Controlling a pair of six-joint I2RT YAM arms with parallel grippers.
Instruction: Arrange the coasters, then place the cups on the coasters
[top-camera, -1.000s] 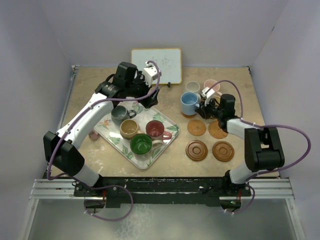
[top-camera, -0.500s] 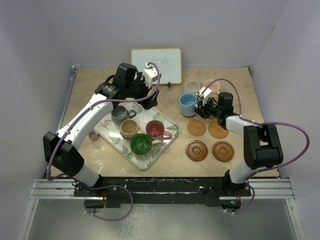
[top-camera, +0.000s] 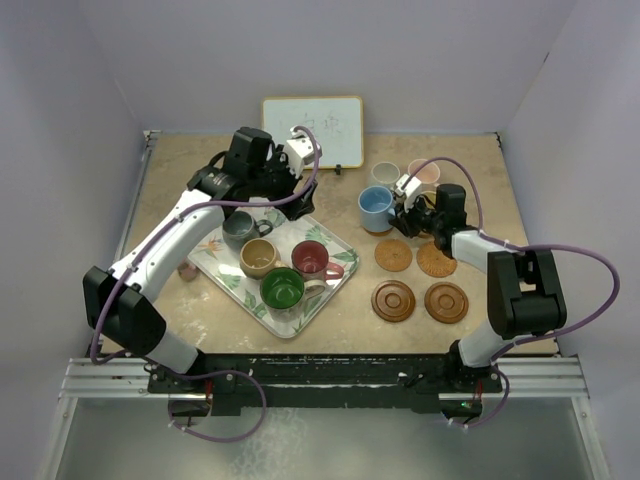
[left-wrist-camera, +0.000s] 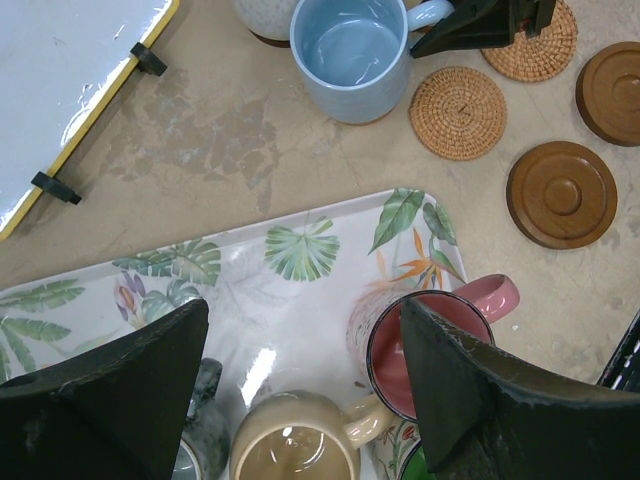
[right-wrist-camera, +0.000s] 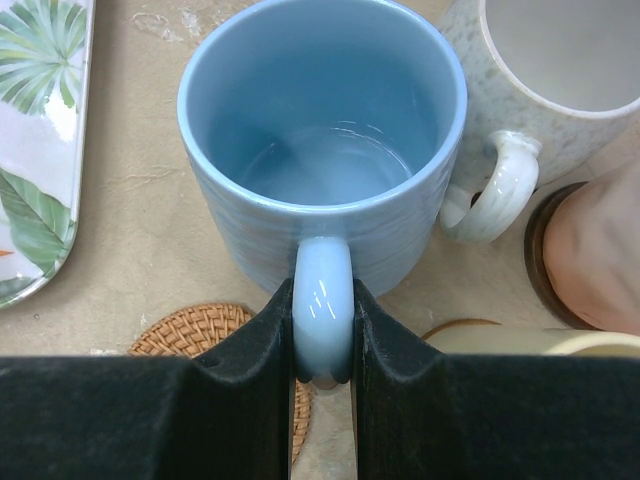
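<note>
– Four mugs sit on the leaf tray (left-wrist-camera: 300, 250). Which one have you got?
– None of those. Your right gripper (right-wrist-camera: 322, 345) is clamped on the handle (right-wrist-camera: 322, 300) of the light blue mug (right-wrist-camera: 320, 150), fingers (right-wrist-camera: 240, 400) pressed flat on both sides of the loop. Mug's upright on a coaster, right of centre in the top view, just beside the off-white mug (right-wrist-camera: 540, 60). A woven coaster (right-wrist-camera: 180, 335) lies close to its base.
– Left side?
– Your left gripper (left-wrist-camera: 300, 330) hangs over the tray, jaws wide apart, holding nothing.
– How will the mug handle?
– Likely glazed ceramic: rigid, slick, chips if knocked. Gripping by the handle puts the weight off to one side, so expect it to tip or swing. It's already on its coaster, so keep it level, open the gripper and let go of the handle. No dropping.
</note>
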